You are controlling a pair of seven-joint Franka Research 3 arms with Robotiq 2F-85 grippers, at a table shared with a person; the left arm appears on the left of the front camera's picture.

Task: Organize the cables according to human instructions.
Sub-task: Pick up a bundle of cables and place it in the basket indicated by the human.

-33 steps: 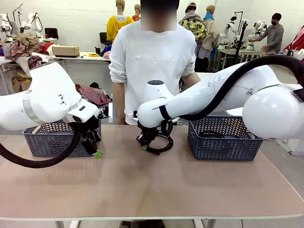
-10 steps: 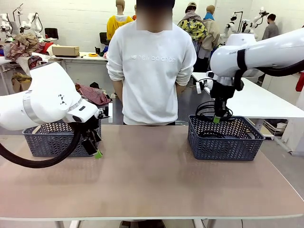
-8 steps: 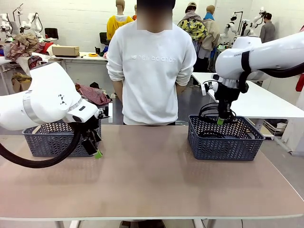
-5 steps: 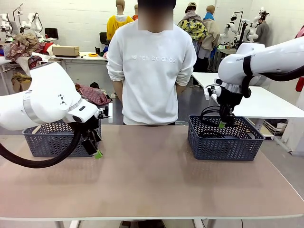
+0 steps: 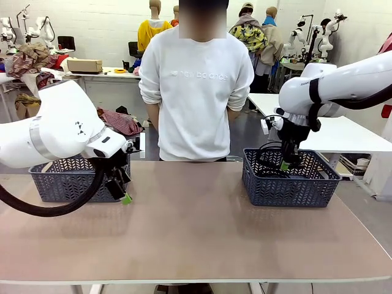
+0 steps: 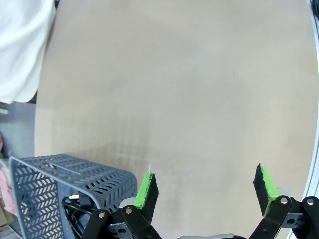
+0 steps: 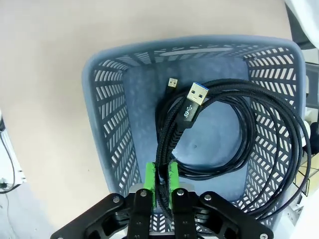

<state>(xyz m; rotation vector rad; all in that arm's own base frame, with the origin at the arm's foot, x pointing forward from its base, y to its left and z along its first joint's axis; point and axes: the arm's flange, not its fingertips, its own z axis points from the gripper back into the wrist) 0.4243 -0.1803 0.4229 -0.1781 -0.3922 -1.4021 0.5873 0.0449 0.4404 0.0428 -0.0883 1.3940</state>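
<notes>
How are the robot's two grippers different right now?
The left gripper has its jaws spread wide with nothing between them; the right gripper has its jaws close together around a black cable. The left gripper hangs above bare table; the right gripper hangs over a grey basket. Both have green pads.

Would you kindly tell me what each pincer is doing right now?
Left pincer: open, empty.
Right pincer: closed on the cable over the right basket.

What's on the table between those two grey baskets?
Nothing: in the front view the tabletop is bare from the left basket to the right basket.
</notes>
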